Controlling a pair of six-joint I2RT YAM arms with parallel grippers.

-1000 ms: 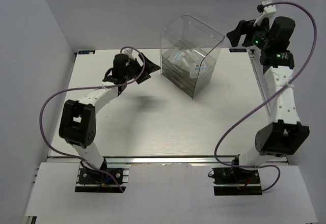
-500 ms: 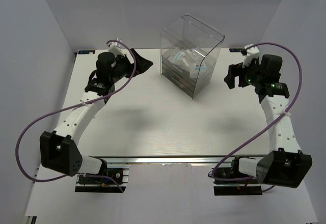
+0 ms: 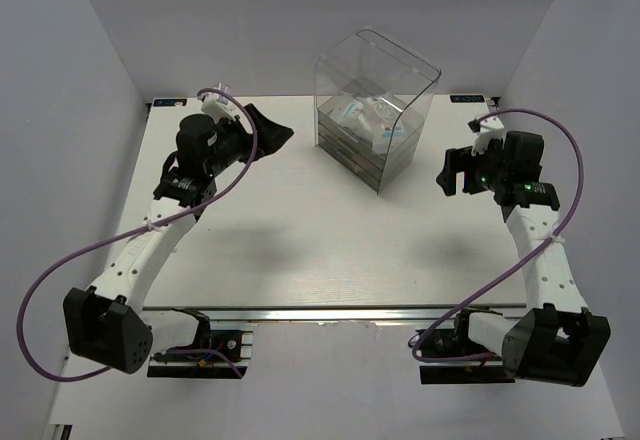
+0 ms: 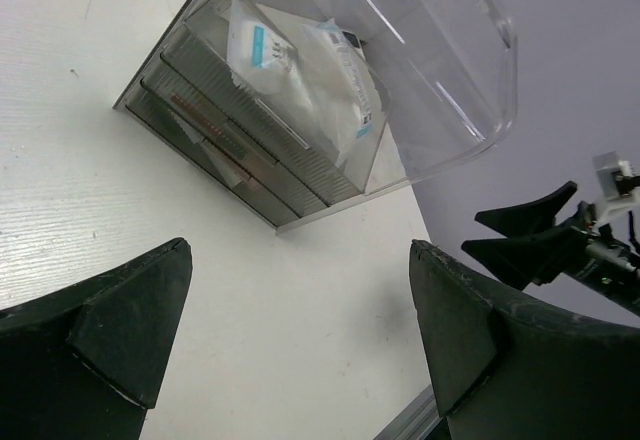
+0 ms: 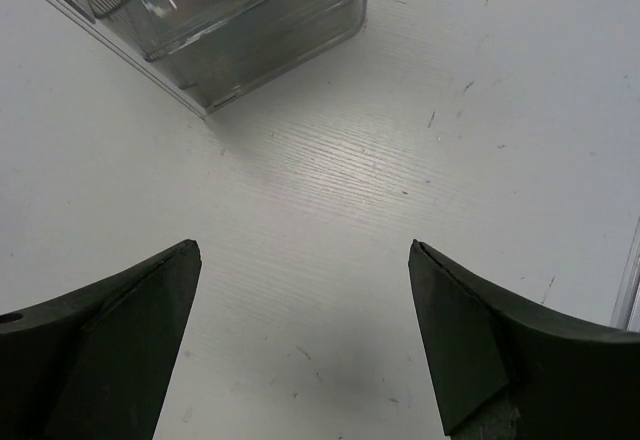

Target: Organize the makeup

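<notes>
From above, saw a tall clear drawer case (image 3: 378,150) at the far middle of the table (image 3: 300,240), purple cables looping off both arms. Found the left gripper (image 3: 272,130) left of the case and the right gripper (image 3: 452,172) right of it, both with jaws wide apart, holding nothing.

Through the left wrist camera, made out the makeup: white blue-printed packets (image 4: 338,85) leaning in the case's top compartment, with thin reddish shapes, too blurred to name, in the drawers (image 4: 240,135) beneath.

Through the right wrist camera, caught only the case's lower corner and tabletop between spread fingers.
</notes>
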